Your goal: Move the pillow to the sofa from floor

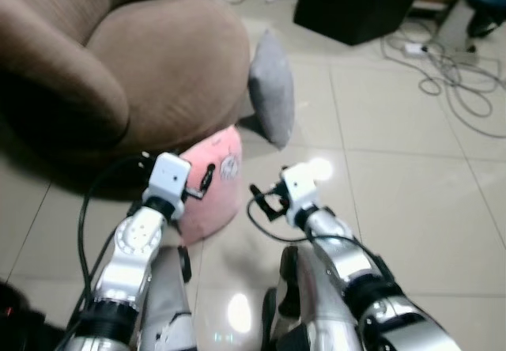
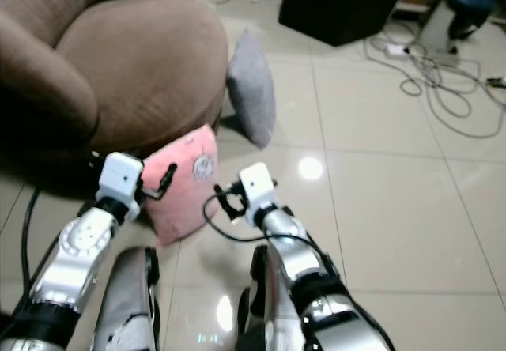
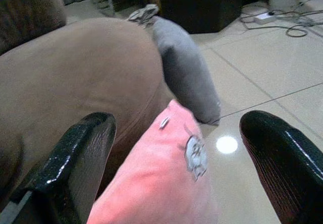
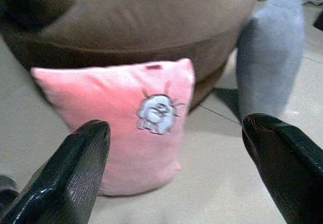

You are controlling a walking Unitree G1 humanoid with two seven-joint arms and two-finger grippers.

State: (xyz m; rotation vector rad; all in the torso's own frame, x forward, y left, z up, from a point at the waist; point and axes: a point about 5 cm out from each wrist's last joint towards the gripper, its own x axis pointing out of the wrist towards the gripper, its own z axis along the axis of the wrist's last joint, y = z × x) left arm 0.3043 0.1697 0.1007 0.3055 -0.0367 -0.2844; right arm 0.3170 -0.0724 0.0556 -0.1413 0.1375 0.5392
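Observation:
A pink pillow (image 1: 215,181) with a small grey figure on it stands on the tiled floor, leaning against the front of the brown sofa (image 1: 118,66). A grey pillow (image 1: 272,90) stands upright beside the sofa, further away. My left gripper (image 1: 199,186) is at the pink pillow's near left side, its wide-apart fingers (image 3: 81,158) framing the pillow's top edge (image 3: 161,183). My right gripper (image 1: 265,201) hovers just right of the pink pillow, open, facing its front (image 4: 131,123) with nothing between the fingers (image 4: 70,173).
A black box (image 1: 356,3) stands on the floor at the back. Grey cables (image 1: 455,74) and a white power strip (image 1: 413,49) trail over the tiles at the back right. Bare tiled floor (image 1: 411,193) lies to the right.

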